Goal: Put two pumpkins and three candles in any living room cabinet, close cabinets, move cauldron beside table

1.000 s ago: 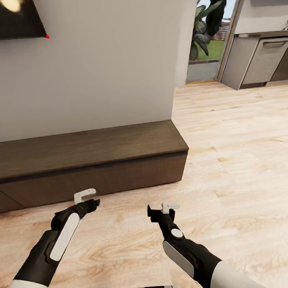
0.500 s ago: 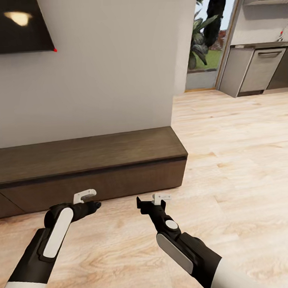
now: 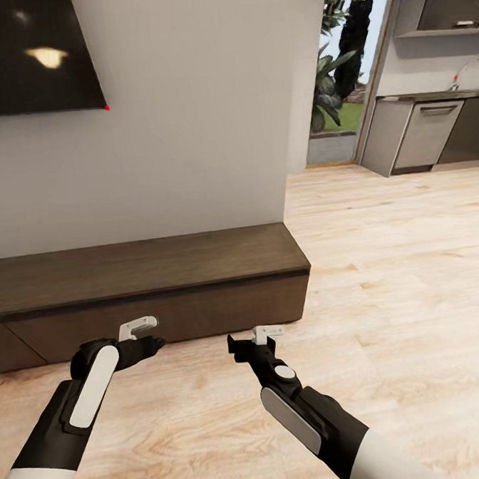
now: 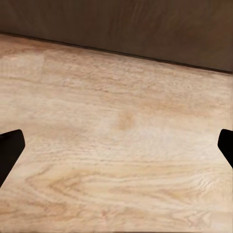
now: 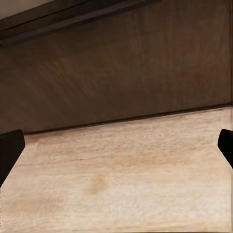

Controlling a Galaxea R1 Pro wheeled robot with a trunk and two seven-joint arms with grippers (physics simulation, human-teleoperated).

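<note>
The cabinet (image 3: 149, 269) is a long low dark-brown unit against the white wall, and its front panels look shut. My left gripper (image 3: 147, 334) hovers over the floor just in front of its base, open and holding nothing. My right gripper (image 3: 250, 336) is a little further right, also open and empty. In the left wrist view the cabinet front (image 4: 116, 29) lies beyond the black fingertips (image 4: 9, 151). The right wrist view shows the cabinet front (image 5: 116, 73) closer, between spread fingertips (image 5: 9, 150). The pumpkins, candles, cauldron and table are out of view.
A dark TV screen (image 3: 26, 54) hangs on the wall above the cabinet. The wall ends at a corner (image 3: 288, 122). Beyond it are a glass door with plants (image 3: 335, 68) and grey kitchen units (image 3: 418, 134). Light wood floor (image 3: 413, 270) stretches to the right.
The whole picture has slid downward and the cabinet looks slightly farther, so the camera has moved. The right gripper has moved a little toward the left.
</note>
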